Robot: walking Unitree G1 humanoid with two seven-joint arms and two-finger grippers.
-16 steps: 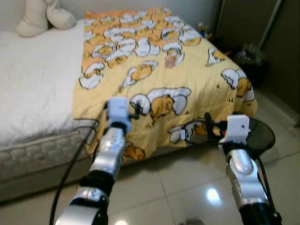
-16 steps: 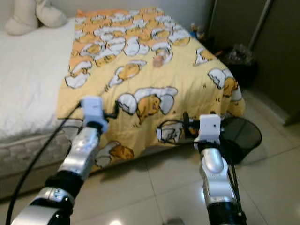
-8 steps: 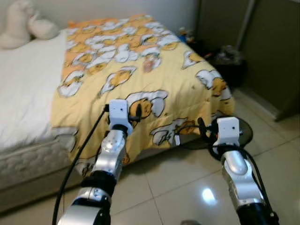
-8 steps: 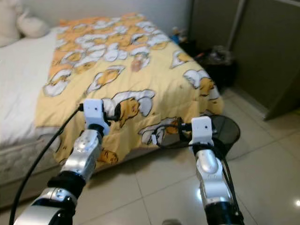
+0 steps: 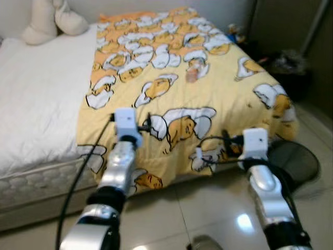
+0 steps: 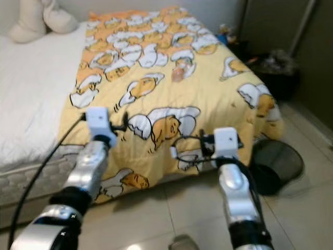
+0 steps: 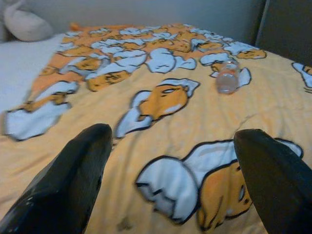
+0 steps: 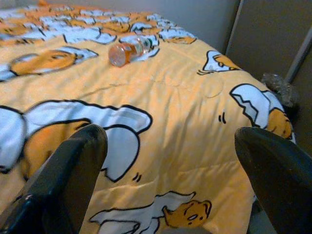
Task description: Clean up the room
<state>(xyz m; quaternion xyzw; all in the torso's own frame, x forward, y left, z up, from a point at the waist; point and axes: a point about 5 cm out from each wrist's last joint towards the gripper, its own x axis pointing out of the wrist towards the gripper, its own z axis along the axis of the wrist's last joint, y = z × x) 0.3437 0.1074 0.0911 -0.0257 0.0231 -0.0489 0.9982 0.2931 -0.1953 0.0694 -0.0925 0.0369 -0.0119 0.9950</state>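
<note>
A small clear plastic bottle (image 5: 192,73) lies on its side on the yellow cartoon-print blanket (image 5: 171,57), about halfway up the bed. The left wrist view has the bottle (image 7: 226,80) well ahead of the fingers, and so does the right wrist view, bottle (image 8: 127,52). Both arms are held out over the blanket's near edge. My left gripper (image 7: 173,136) is open with nothing between its fingers. My right gripper (image 8: 170,136) is open too, over the blanket's foot corner.
A white mattress (image 5: 36,99) takes up the bed's left half, with cream pillows (image 5: 52,21) at the head. A black mesh bin (image 5: 296,159) stands on the tiled floor right of the bed's foot. Dark clutter (image 5: 289,62) sits against the right wall.
The camera has swung back to the left, so the bed sits more centrally and the bin lies further right. Both arms have shifted a little with open fingers.
</note>
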